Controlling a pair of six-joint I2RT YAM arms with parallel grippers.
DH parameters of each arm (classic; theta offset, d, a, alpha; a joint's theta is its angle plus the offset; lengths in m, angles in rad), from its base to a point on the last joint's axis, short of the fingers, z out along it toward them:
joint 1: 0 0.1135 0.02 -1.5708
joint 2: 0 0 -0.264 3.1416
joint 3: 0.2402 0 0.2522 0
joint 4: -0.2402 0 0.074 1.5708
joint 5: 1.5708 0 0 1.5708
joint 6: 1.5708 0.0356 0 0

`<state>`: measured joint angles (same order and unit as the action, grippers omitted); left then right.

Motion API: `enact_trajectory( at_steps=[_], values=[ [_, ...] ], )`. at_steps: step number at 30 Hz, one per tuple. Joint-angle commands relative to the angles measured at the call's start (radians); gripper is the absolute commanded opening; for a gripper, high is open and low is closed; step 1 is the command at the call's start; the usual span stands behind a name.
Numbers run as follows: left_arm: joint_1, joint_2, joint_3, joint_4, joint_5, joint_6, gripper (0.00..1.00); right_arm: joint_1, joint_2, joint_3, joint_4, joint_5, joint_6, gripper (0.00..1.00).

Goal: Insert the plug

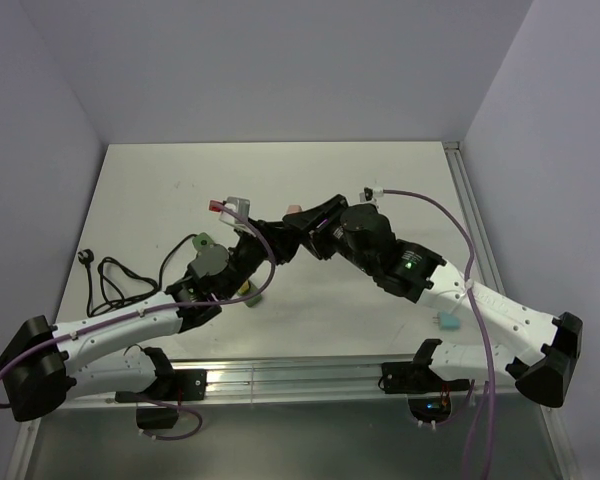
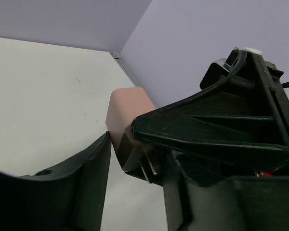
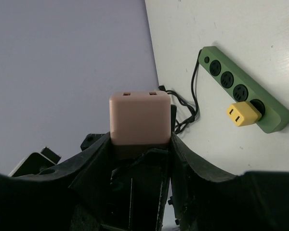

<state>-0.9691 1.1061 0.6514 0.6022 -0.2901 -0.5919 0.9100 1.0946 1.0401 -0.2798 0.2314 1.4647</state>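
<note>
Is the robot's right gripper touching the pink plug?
Touching. The right wrist view shows the pink plug wedged between the right gripper's jaws, both pressed against its sides.

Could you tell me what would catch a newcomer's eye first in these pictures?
Over mid-table the right gripper clamps a pink plug block, close up against the left gripper. Below them, on the white table, lies a green power strip with a yellow adapter at its end socket.

Pink plug (image 3: 139, 118) base hidden btwn fingers (image 3: 86, 166); power strip (image 1: 204, 241) mostly under left arm (image 1: 130, 325).
</note>
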Motion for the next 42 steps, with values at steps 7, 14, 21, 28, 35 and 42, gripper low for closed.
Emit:
enact_trajectory(
  at_steps=[7,14,21,28,35,42],
  values=[
    [0.001,-0.068,0.021,-0.018,-0.099,0.014,0.0,0.012,-0.022,-0.009,0.14,-0.168,-0.139,0.64],
    [0.016,-0.202,-0.052,-0.109,-0.031,0.029,0.0,-0.002,-0.033,0.046,-0.021,-0.158,-0.326,1.0],
    [0.226,-0.408,-0.078,-0.314,0.454,-0.098,0.0,-0.153,-0.24,-0.156,0.167,-0.467,-0.729,0.95],
    [0.337,-0.402,-0.03,-0.348,0.925,-0.175,0.0,-0.175,-0.237,-0.068,0.182,-0.862,-1.037,0.79],
    [0.339,-0.437,-0.078,-0.207,1.013,-0.267,0.01,-0.172,-0.18,-0.029,0.31,-0.972,-0.989,0.54],
    [0.339,-0.428,-0.107,-0.079,1.059,-0.35,0.0,-0.163,-0.136,-0.046,0.402,-1.007,-0.951,0.4]
  ],
)
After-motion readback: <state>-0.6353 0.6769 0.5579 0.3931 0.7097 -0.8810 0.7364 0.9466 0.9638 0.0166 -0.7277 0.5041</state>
